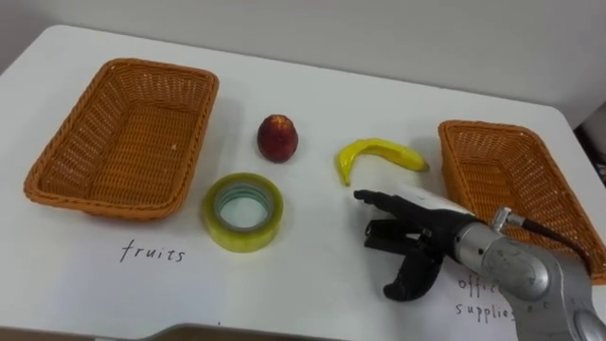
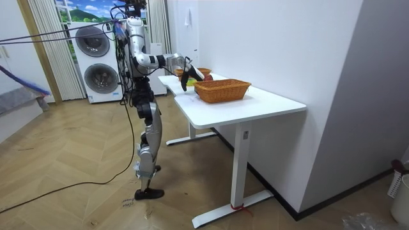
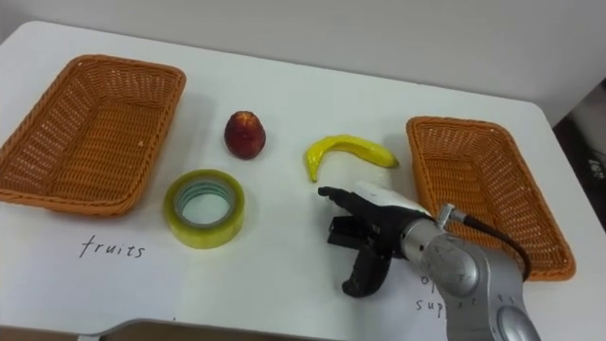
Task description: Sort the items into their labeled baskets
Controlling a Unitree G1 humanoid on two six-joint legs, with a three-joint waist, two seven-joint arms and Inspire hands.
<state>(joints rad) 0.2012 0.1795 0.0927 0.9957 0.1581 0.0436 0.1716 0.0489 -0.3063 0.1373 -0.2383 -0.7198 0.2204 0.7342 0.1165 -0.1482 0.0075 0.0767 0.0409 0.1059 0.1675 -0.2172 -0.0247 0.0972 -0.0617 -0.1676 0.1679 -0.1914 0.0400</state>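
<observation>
Nothing is sorted yet: the left basket (image 1: 104,206) and the right basket (image 1: 453,175) are seen empty. A red peach (image 1: 277,138), a curved yellow banana (image 1: 379,153) and a yellow tape roll (image 1: 270,204) are left mid-frame on the table (image 1: 312,57). The right hand (image 1: 417,227) is held released and empty, just below the banana

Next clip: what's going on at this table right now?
The robot stands at the white table, its right hand reaching out, fingers open and holding nothing, close to the yellow banana. The banana, a red peach-like fruit and a roll of yellowish tape lie on the table between two woven wicker baskets, the left basket and the right basket, both empty. Nothing is sorted yet.
</observation>
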